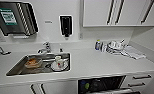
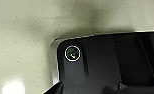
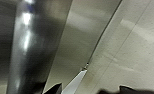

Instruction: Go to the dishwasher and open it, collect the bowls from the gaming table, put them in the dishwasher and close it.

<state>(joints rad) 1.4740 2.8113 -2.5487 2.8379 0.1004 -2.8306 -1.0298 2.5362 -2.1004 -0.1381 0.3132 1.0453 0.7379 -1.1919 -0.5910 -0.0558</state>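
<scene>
Gripper state cannot be told. Dishwasher [image 1: 103, 85] is seen open, a green bowl [image 1: 87, 86] inside; closing is judged left.

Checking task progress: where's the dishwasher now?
Head view: the dishwasher is open under the counter, right of the sink, beside the drawers.

Left wrist's dark plate [image 2: 105, 65] pointing floorward — jaws indiscernible

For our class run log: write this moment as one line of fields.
place: kitchen counter | dishwasher: open below counter, green item inside | sink: holds cup and dishes | grippers: state unclear
</scene>
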